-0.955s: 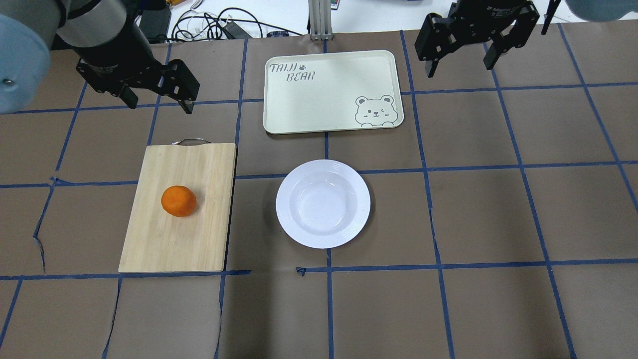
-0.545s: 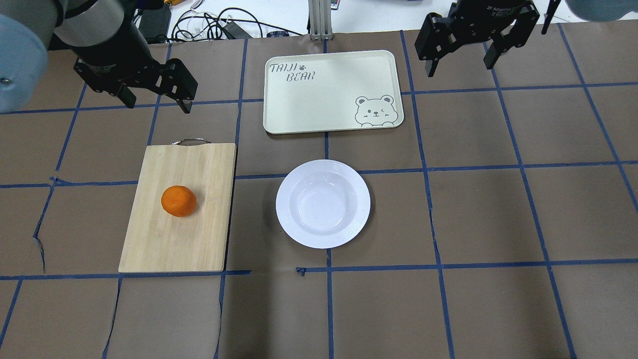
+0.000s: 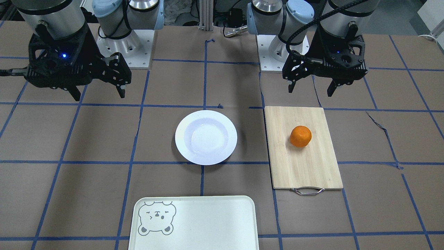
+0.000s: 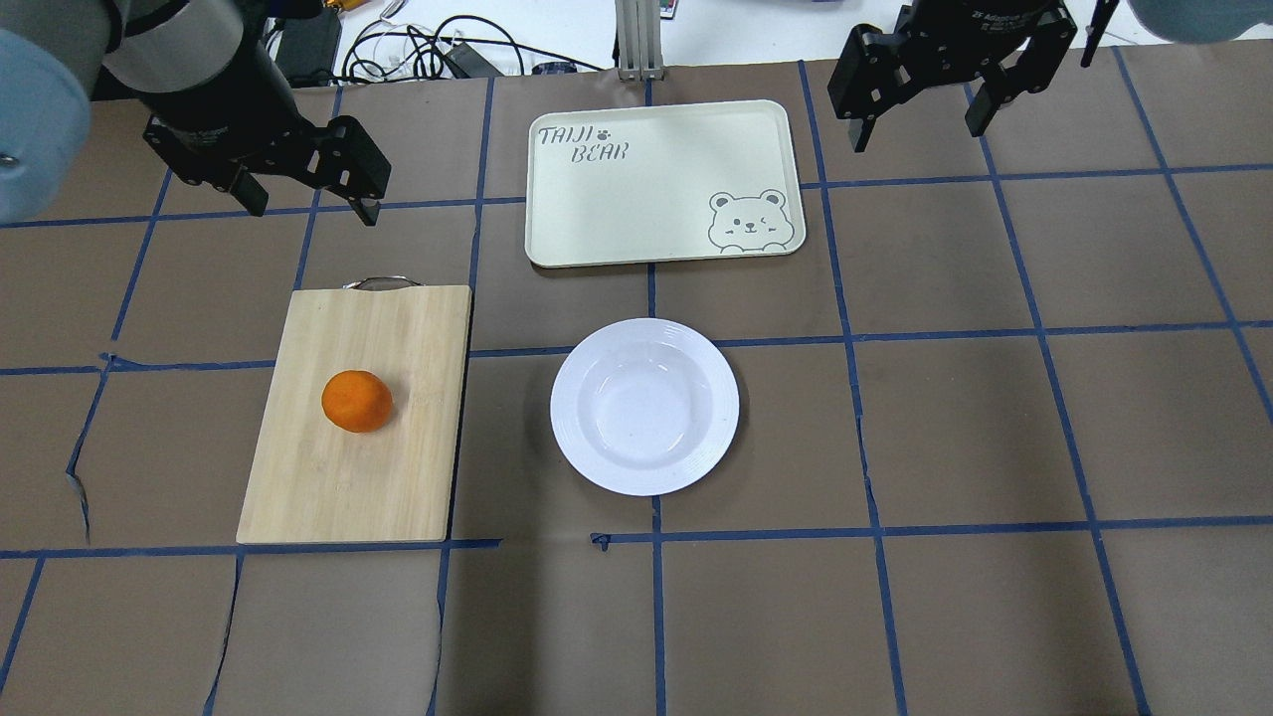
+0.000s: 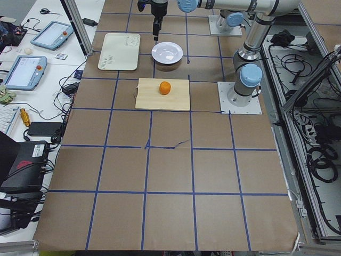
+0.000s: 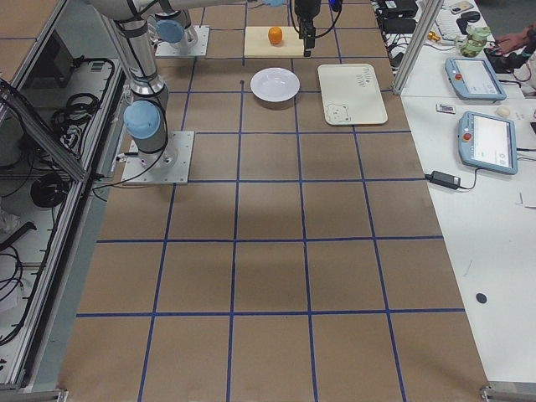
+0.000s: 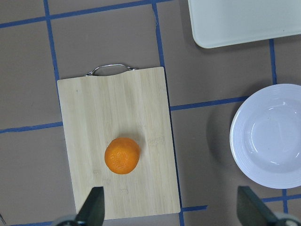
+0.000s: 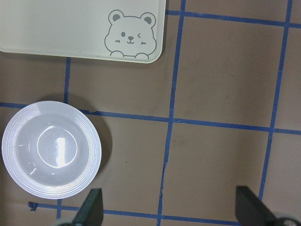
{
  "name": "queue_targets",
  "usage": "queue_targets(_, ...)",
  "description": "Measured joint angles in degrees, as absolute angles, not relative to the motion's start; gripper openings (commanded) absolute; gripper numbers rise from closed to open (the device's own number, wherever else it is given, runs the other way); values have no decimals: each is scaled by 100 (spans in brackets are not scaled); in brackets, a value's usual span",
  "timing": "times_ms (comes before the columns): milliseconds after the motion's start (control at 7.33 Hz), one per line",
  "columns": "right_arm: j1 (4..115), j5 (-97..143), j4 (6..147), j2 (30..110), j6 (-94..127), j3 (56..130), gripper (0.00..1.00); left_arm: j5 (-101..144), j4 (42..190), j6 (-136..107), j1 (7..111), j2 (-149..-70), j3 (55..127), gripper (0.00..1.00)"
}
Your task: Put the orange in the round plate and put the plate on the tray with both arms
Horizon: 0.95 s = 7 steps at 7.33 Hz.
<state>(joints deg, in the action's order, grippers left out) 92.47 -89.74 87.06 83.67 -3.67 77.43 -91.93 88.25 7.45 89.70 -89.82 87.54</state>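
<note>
Your left gripper [image 4: 311,207] is all but still, and your right gripper [image 4: 916,137] is holding still too. Nothing on the table [image 4: 995,418] is shifting.

Both grippers are hanging wide and empty. The left wrist view is showing two fingertips spread well apart, with the orange [image 4: 357,401] between and just beyond them.

That orange is sitting on the board, about mid-length, untouched. The plate [image 4: 644,406] is lying bare, near the board on its right, and the tray [image 4: 656,189] is waiting just beyond the plate, apart from it.

You're looking at the first step, I'd say: bringing the left gripper down over the fruit.

Expect it to be light and round, so it's likely rolling if you nudge it off-centre. The dimpled peel should be giving decent grip, but the flesh is soft, so go gentle on the squeeze. Come straight down and close across its widest part.

The plate is glossy, stiff and breakable, and probably slick. You're wanting opposite sides of that wide rim, one gripper each, keeping it level.
</note>
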Motion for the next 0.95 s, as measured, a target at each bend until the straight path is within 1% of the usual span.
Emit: queue_targets(955, 9263, -8982, 8710, 8375, -366, 7745, 100, -9162, 8801, 705, 8962, -9151, 8634, 100)
